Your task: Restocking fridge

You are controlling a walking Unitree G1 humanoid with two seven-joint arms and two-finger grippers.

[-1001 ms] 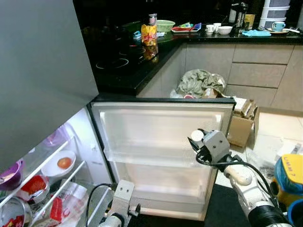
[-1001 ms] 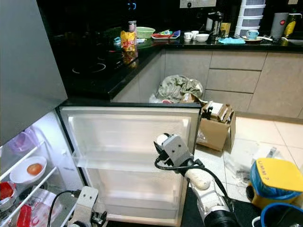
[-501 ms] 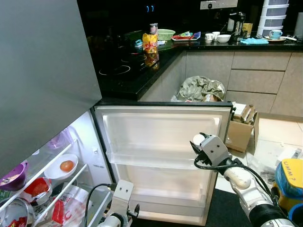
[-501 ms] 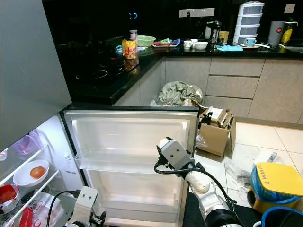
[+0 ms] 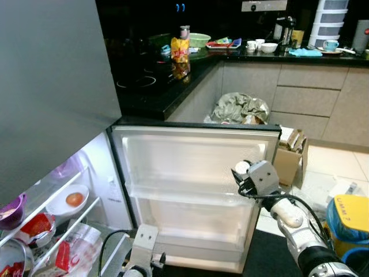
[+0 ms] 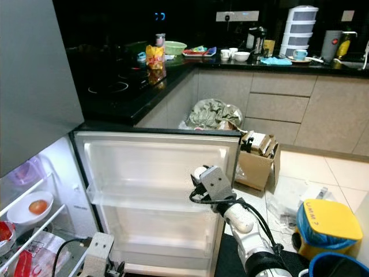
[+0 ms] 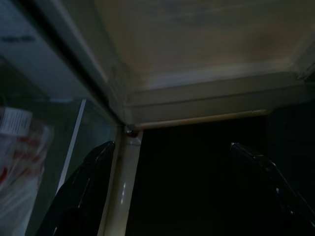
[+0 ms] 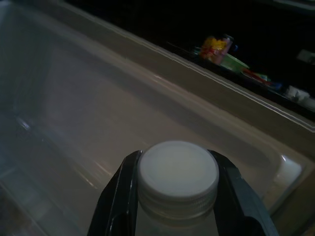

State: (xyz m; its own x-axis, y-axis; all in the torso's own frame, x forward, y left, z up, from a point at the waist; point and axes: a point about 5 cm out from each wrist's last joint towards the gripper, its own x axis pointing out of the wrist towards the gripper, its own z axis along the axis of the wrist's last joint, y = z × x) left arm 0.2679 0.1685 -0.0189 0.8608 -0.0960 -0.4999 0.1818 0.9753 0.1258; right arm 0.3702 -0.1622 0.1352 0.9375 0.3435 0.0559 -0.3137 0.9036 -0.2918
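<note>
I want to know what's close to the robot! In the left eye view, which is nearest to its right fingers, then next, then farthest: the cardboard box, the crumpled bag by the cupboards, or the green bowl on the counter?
Counting from the right gripper, which holds a white-capped bottle at the open fridge door:
1. Cardboard box, on the floor just beyond the door's edge.
2. Crumpled bag, farther back against the cupboards.
3. Green bowl, far off on the black counter.

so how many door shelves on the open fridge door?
2: an upper door shelf beside the right gripper holding a white-capped bottle, and a lower door shelf near the bottom. Both look bare.
</note>
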